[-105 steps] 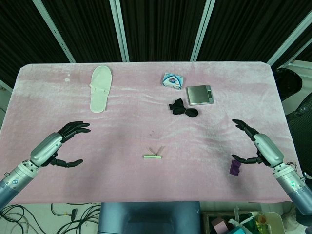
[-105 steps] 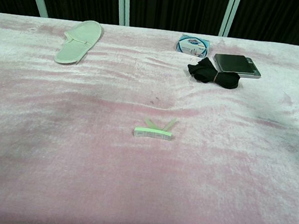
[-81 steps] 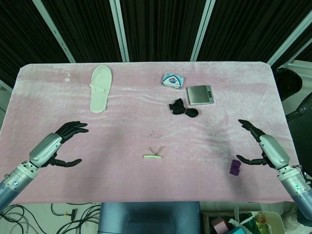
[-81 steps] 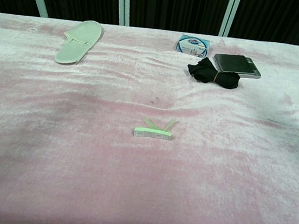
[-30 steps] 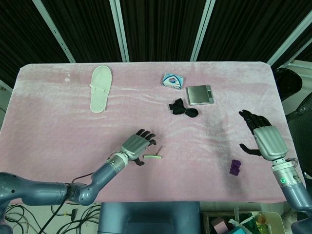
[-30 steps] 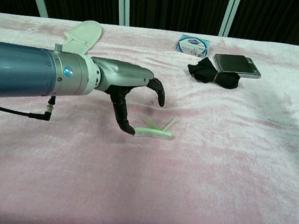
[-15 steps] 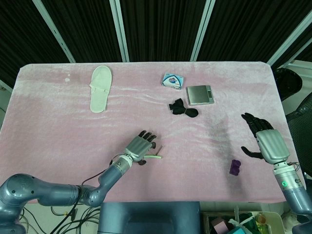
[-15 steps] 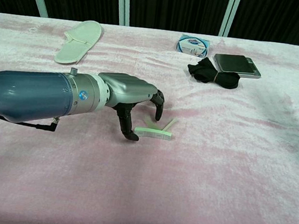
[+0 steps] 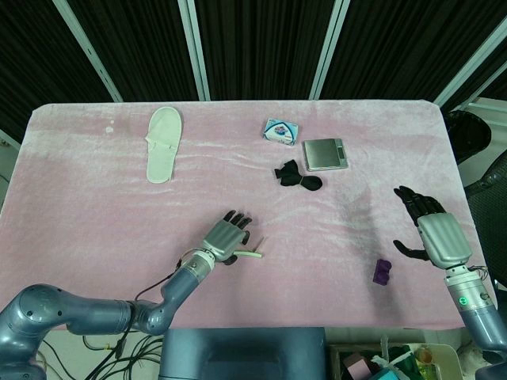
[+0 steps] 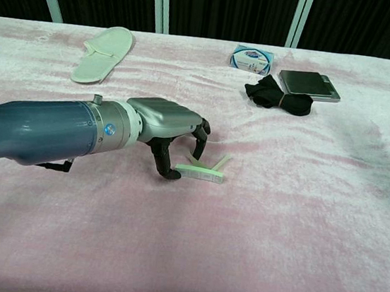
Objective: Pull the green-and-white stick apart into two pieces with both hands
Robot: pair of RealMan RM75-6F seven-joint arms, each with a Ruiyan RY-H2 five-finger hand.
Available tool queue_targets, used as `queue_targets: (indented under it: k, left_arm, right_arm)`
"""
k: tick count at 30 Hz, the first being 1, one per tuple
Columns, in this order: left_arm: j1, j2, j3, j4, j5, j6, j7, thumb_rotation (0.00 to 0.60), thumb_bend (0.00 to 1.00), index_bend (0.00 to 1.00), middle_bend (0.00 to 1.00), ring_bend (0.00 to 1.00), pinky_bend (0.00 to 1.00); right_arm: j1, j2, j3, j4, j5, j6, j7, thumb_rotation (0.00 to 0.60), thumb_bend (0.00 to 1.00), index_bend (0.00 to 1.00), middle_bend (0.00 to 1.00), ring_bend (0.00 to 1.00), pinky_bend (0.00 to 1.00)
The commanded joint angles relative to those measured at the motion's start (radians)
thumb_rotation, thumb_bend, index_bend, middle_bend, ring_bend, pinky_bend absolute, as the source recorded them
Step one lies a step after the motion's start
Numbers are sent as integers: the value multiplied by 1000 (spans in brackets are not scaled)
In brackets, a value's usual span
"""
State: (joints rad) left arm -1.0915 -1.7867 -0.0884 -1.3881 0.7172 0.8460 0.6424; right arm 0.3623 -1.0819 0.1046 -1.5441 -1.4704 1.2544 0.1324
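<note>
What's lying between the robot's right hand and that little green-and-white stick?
Mostly bare pink cloth. In the head view, only a small purple object sits near the right hand, well away from the stick.

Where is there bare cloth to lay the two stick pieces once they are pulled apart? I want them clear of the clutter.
Free: the wide stretch between the slipper and the black cloth bundle, and the front strip between the stick and the purple object. Crowded: the far right, where the blue packet, scale and bundle cluster. The left hand covers the stick's left end.
</note>
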Motion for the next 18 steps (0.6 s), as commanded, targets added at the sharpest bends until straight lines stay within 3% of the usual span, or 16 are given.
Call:
queue_targets:
  k: [1, 9, 18]
  left_arm:
    - [2, -7, -5, 7, 9, -2, -9, 600, 330, 444, 74, 0, 0]
    - [10, -14, -9, 22, 26, 2, -18, 600, 361, 510, 91, 0, 0]
    - [13, -16, -17, 32, 20, -26, -32, 600, 469, 584, 133, 0, 0]
  right_arm:
    - [1, -3, -1, 3, 0, -3, -2, 600, 193, 0, 59, 118, 148]
    - [4, -14, -4, 11, -3, -13, -13, 600, 192, 0, 59, 118, 149]
    - [6, -19, -5, 20, -3, -20, -10, 600, 193, 0, 59, 118, 149]
